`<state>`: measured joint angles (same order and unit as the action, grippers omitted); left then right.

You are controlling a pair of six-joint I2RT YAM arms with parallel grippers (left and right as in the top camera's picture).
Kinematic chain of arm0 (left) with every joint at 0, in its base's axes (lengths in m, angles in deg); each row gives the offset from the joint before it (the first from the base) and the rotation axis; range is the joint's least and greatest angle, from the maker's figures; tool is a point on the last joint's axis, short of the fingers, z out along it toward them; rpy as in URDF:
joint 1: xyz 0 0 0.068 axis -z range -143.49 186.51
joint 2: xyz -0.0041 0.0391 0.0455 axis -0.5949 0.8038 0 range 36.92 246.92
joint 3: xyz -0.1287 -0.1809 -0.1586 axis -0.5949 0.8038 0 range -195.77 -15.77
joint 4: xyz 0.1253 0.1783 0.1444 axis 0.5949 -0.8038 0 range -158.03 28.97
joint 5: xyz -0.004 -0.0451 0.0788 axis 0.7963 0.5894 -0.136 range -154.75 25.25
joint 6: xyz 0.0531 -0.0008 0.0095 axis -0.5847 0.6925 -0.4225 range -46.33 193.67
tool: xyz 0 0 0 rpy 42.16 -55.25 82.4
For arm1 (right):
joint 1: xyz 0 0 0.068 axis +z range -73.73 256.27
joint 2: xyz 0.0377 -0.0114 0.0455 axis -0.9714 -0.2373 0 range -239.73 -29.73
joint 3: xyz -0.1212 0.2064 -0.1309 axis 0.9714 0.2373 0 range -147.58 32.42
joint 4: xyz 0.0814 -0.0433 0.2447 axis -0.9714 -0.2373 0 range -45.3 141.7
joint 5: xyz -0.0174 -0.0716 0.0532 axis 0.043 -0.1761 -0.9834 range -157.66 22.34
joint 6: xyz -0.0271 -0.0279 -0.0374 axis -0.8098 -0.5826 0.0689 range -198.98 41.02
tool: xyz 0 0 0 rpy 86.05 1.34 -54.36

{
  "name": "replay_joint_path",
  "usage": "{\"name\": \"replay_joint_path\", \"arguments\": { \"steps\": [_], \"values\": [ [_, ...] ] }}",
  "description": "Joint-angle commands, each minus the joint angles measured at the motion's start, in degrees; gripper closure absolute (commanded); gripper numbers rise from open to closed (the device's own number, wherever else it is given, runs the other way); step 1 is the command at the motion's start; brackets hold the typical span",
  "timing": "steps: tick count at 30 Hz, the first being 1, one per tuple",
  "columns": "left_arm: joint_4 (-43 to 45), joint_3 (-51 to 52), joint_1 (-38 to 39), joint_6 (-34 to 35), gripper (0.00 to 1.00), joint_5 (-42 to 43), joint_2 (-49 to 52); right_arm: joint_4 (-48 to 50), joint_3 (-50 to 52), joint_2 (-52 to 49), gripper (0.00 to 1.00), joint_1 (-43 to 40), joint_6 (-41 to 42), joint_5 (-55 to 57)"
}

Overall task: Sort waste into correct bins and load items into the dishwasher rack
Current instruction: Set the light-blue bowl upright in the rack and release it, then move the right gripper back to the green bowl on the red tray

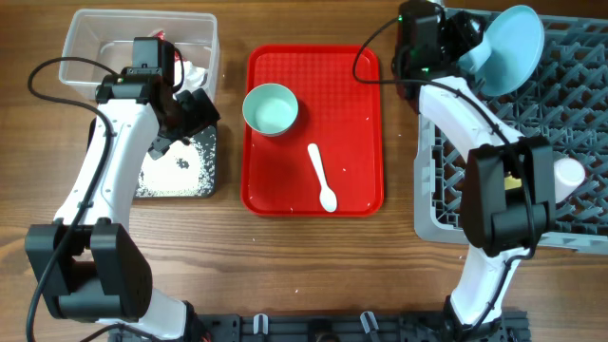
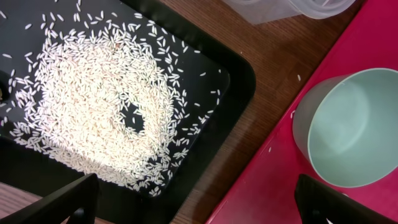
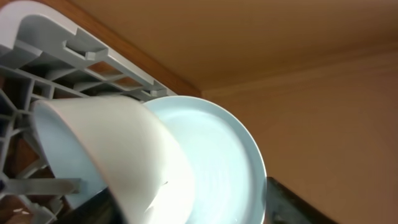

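The left arm and right arm wore white rounded shells between black joint blocks, each trailed by a thin black cable. The left hand had flat black fingers.

Red serving tray lies flat at mid-bench, long side running front to back, corners rounded, face finely textured. Bench has a brown wood-grain top. Black slotted rail runs along the near edge.

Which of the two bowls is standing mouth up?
The mint bowl on the red tray, beside the white spoon. The other bowl lies tipped in the grey rack against the blue plate.
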<state>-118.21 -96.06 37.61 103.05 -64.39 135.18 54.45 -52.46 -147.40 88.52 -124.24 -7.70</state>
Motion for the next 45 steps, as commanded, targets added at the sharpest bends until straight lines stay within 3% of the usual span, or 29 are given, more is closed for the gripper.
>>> {"name": "replay_joint_path", "arguments": {
  "steps": [1, 5, 10, 13, 18, 22, 26, 27, 30, 33, 38, 40, 44, 45],
  "values": [
    [0.0, 0.1, -0.3, -0.7, 0.00, 0.3, -0.1, 0.0, 0.2, -1.2, 0.00, 1.3, 0.2, 6.3],
    [0.0, 0.1, -0.3, -0.7, 0.00, 0.2, -0.1, 0.6, 0.2, -0.9, 0.00, 2.6, 0.4, 9.2],
    [0.0, 0.1, -0.3, -0.7, 0.00, 0.3, -0.1, 14.4, 0.2, 2.1, 0.00, 3.1, -0.1, 10.3],
    [0.0, 0.1, -0.3, -0.7, 0.00, 0.3, -0.1, 13.4, 0.2, 2.3, 0.00, 3.5, -2.3, 8.7],
    [0.0, 0.1, -0.3, -0.7, 0.00, 0.3, -0.1, 5.7, 0.2, 2.2, 0.00, 3.6, 4.7, 7.7],
    [0.0, 0.1, -0.3, -0.7, 0.00, 0.3, -0.1, 10.3, -0.2, 3.1, 0.00, 6.0, 4.3, 7.3],
    [0.0, 0.1, -0.3, -0.7, 0.00, 0.3, -0.1, 10.3, -1.5, 5.8, 0.00, 13.7, 4.9, -0.5],
    [0.0, 0.1, -0.3, -0.7, 0.00, 0.3, -0.1, 8.5, -1.5, 6.3, 0.00, 16.2, 6.6, -2.4],
    [0.0, 0.1, -0.3, -0.7, 0.00, 0.3, -0.1, -6.2, -1.5, 6.6, 0.00, 21.3, 22.3, -11.3],
    [0.0, 0.1, -0.3, -0.7, 0.00, 0.3, -0.1, -20.8, -1.5, 6.6, 0.00, 21.3, 44.0, -35.3],
    [0.0, 0.1, -0.3, -0.7, 0.00, 0.3, -0.1, -20.7, -1.5, 7.1, 0.00, 21.1, 59.1, -63.2],
    [0.0, 0.1, -0.3, -0.7, 0.00, 0.3, -0.1, -19.7, -0.7, 6.7, 0.00, 20.7, 62.4, -69.0],
    [0.0, 0.1, -0.3, -0.7, 0.00, 0.3, -0.1, -19.7, 0.2, 3.8, 0.01, 20.7, 62.3, -68.3],
    [0.0, 0.1, -0.3, -0.7, 0.00, 0.3, -0.1, -20.0, 0.2, 2.6, 0.13, 20.7, 62.2, -66.8]
  ]
}}
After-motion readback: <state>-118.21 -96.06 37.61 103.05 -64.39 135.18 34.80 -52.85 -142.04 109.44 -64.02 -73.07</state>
